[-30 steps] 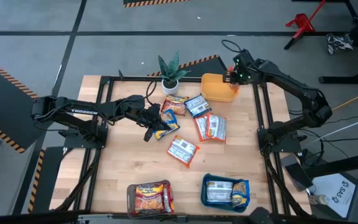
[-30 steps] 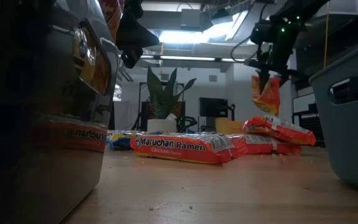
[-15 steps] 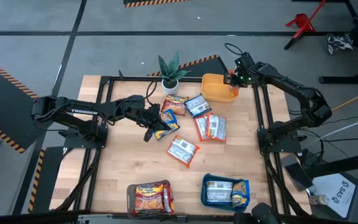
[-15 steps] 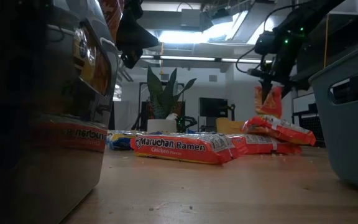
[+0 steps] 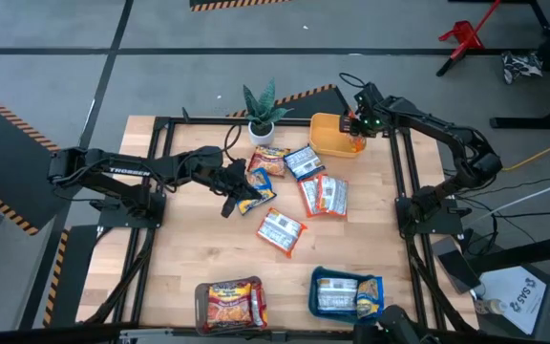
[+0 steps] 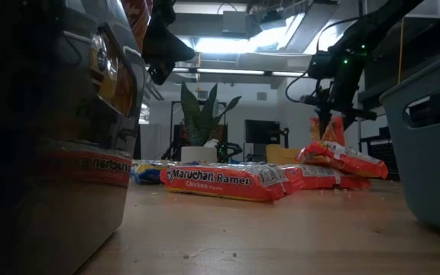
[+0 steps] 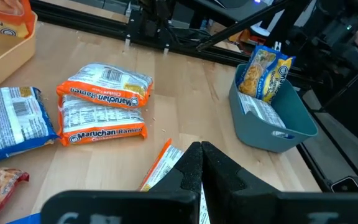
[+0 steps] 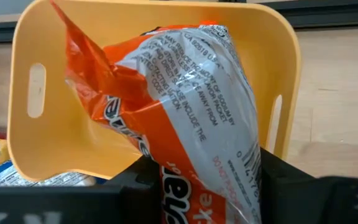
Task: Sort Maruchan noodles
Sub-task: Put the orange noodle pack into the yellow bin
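Much of what you want to check is hidden: in the low view a dark tray wall fills the near side, and the right gripper's [image 5: 354,122] fingertips are buried behind the orange packet [image 8: 185,124] in its wrist view, so you see only their dark bases either side of the plastic. That packet is orange with a white printed panel, crumpled and shiny, pinched by its upper end and hanging into the yellow tray [image 5: 332,134] at the table's far right corner; in the low view it shows upright below the gripper [image 6: 328,107]. The right arm reaches from its base at the table's right edge back and over the tray, wrist bent down. Your left gripper [image 5: 234,182] sits near the table's middle, arm stretched in low from the left edge, its fingers [image 7: 191,168] pressed together with nothing between them, just beside a blue packet [image 5: 256,186]. Loose packets [image 5: 324,195] lie in a cluster at the centre, orange and blue labels, several face down showing white panels; one orange packet [image 5: 282,230] lies apart, nearer you. The teal tray [image 5: 318,287] at the near edge holds blue packets, one standing on end in the left wrist view. The brown tray [image 5: 201,304] beside it holds red ones. A potted plant [image 5: 261,110] stands left of the yellow tray.
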Tool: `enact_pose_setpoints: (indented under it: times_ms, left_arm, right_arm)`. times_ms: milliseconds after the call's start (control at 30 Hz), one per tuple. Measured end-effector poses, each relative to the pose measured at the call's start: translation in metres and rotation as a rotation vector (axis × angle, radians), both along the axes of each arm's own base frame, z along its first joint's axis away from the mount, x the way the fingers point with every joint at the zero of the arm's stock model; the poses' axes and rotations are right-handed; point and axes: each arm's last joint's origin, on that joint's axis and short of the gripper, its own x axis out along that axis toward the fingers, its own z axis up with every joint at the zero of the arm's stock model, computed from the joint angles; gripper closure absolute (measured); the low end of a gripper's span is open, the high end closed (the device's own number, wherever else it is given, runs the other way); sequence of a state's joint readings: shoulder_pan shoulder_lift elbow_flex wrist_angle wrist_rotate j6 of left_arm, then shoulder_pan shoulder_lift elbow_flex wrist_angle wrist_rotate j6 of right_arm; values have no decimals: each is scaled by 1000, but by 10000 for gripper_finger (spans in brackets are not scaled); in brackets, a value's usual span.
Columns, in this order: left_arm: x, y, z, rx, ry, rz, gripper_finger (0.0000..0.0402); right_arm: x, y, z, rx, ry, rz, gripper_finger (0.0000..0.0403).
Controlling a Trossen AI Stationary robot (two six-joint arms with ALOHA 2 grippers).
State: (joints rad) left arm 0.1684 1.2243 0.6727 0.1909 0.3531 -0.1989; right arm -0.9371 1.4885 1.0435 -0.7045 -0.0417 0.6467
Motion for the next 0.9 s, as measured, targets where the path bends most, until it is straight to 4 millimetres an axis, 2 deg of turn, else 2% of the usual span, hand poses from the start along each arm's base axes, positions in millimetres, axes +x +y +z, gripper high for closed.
enact_pose_setpoints:
  times_ms: [200, 400, 533, 733, 900]
  left_arm:
    - [0, 0, 0, 0, 0, 1, 401]
    - [0, 0, 0, 0, 0, 1, 401]
    - [0, 0, 0, 0, 0, 1, 401]
    - [0, 0, 0, 0, 0, 1, 401]
    - [0, 0, -1, -2, 10, 1, 401]
  right_arm:
    - [0, 0, -1, -3, 6, 23, 269]
    - [0, -1, -1, -16, 25, 7, 209]
    - [-1, -1, -1, -29, 42, -9, 188]
    - [-2, -2, -1, -48, 74, -45, 197]
    - [7, -7, 7, -105, -48, 125, 213]
